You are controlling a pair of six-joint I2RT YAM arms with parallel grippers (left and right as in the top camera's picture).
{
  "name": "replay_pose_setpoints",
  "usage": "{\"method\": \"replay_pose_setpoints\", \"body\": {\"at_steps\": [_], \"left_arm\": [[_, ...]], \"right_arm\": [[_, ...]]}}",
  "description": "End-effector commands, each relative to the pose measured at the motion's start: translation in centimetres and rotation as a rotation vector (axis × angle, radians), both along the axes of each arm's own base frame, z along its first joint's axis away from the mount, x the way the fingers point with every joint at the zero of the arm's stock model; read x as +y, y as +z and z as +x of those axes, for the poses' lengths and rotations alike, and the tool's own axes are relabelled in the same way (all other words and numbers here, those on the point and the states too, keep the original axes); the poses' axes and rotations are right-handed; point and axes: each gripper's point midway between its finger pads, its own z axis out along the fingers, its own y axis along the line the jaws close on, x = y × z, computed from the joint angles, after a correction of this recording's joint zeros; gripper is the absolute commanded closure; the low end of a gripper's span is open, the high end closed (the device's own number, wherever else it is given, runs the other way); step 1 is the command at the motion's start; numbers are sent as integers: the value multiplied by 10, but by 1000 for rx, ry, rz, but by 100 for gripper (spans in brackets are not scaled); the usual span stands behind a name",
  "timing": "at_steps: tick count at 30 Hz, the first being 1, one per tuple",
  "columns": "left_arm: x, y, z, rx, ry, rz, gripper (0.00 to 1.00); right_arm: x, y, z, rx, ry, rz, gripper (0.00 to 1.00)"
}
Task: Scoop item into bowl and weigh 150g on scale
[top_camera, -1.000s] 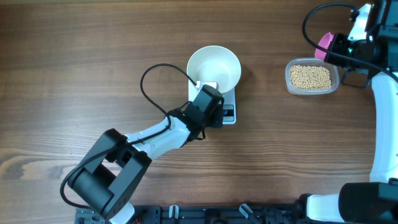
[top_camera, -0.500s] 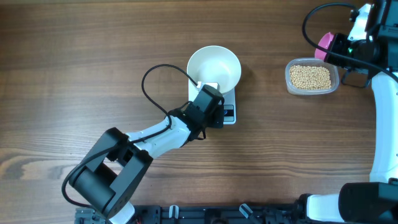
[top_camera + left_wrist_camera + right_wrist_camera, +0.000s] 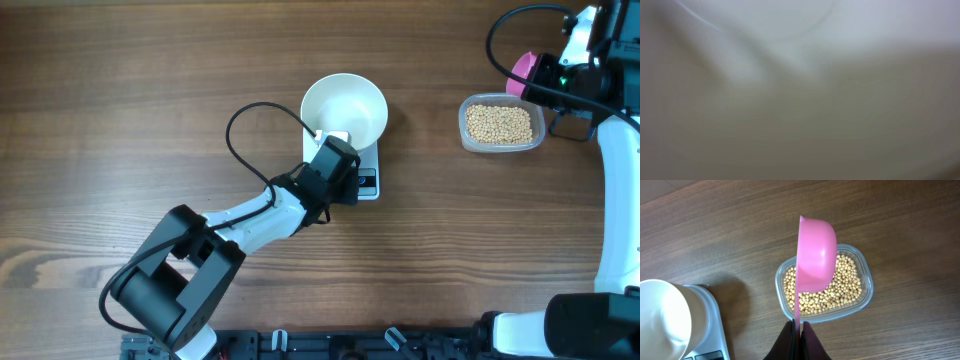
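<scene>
The white bowl [image 3: 345, 108] stands empty on the white scale [image 3: 368, 183], also seen at the left of the right wrist view as bowl [image 3: 662, 317] and scale [image 3: 702, 342]. My left gripper [image 3: 335, 150] is shut at the bowl's near rim; its wrist view is only a white blur, so I cannot tell whether it holds anything. The pale-tan beans [image 3: 500, 122] fill a clear tub [image 3: 865, 287]. My right gripper [image 3: 798, 327] is shut on the handle of a pink scoop [image 3: 815, 255], which hangs on its side above the beans [image 3: 840, 285].
Brown wooden table [image 3: 150, 90] all around. The left arm's black cable [image 3: 240, 130] loops left of the bowl. The right arm [image 3: 615, 190] runs along the right edge.
</scene>
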Motion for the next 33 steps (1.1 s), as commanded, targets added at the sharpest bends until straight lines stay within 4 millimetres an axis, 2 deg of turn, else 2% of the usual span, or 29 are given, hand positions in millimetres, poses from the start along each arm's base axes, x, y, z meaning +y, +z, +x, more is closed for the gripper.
{"method": "replay_pose_setpoints", "body": {"at_steps": [1, 4, 33], "left_arm": [[13, -14, 3, 23, 37, 43, 96], [7, -14, -2, 44, 14, 17, 96], [7, -17, -8, 73, -8, 19, 96]], "right_arm": [[1, 7, 2, -23, 0, 12, 96], [1, 7, 2, -23, 0, 12, 96], [1, 7, 2, -23, -1, 13, 96]]}}
